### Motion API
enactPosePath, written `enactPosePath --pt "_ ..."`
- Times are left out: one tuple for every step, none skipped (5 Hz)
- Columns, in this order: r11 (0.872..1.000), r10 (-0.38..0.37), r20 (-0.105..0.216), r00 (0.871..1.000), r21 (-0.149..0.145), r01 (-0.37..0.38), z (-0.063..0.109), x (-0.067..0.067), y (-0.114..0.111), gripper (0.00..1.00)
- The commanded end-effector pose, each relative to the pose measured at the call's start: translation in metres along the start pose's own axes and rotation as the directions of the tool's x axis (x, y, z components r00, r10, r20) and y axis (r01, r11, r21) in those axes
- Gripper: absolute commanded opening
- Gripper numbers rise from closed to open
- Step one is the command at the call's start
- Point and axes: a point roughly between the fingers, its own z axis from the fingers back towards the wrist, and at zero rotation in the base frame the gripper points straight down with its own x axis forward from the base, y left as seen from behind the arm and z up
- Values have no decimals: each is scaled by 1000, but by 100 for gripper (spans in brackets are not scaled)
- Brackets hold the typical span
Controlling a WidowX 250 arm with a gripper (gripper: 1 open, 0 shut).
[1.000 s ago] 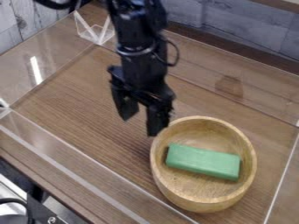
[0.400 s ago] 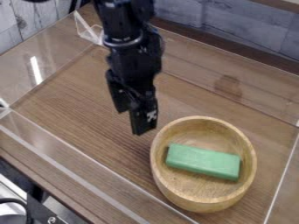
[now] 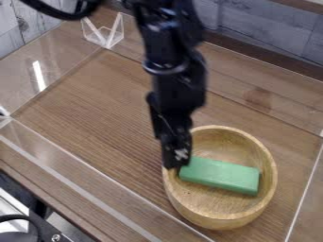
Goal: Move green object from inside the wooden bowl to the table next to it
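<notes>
The green object (image 3: 221,176), a flat bright green block, lies inside the wooden bowl (image 3: 240,216) at the lower right of the table (image 3: 89,123). My black gripper (image 3: 175,151) points straight down over the bowl's left rim, just left of the block's near end. Its jaws stand open and hold nothing. One dark finger with a white mark (image 3: 180,154) shows in front; the other is mostly hidden behind it. I cannot tell whether the fingertips touch the bowl or the block.
Low clear acrylic walls (image 3: 51,156) run along the table's edges, close to the bowl at the front and right. A small white wire-like frame (image 3: 104,34) stands at the back left. Bare wood-grain surface lies left of the bowl.
The arm has moved right toward the bowl and lower, from over the bare table to the bowl's left rim. The wrist has rolled, so the fingers now line up one behind the other.
</notes>
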Motion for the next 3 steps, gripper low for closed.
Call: enactPosePath --pt "997 -72 -1 997 18 72 -1 12 7 100" --pt "992 -126 -13 992 18 126 -3 16 17 100" --pt "990 -137 -16 990 22 137 -13 18 3 100"
